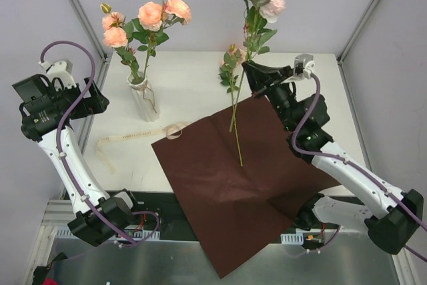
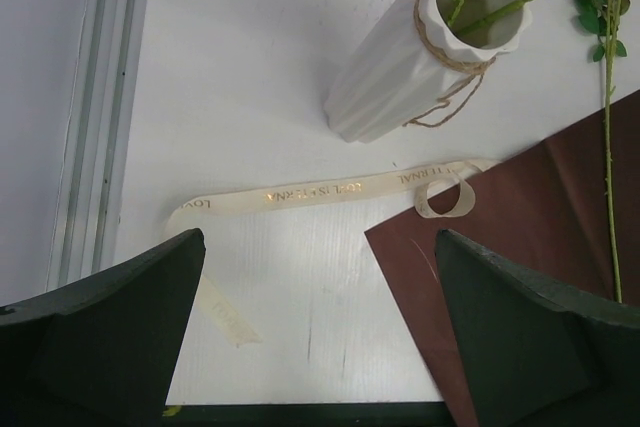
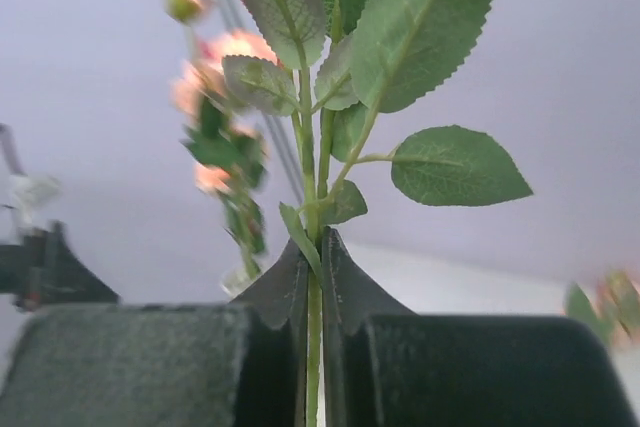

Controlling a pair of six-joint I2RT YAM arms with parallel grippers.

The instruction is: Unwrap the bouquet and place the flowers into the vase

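A white ribbed vase (image 1: 143, 101) stands at rear left holding several peach roses (image 1: 150, 17). Another rose stem (image 1: 234, 121) hangs upright over the flat dark red paper (image 1: 227, 191); the cream ribbon (image 1: 133, 136) lies alongside.

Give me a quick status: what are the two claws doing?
Right gripper shut on flower stem. Left gripper open, empty. Vase holds other flowers. Paper and ribbon lie flat, not blocking.
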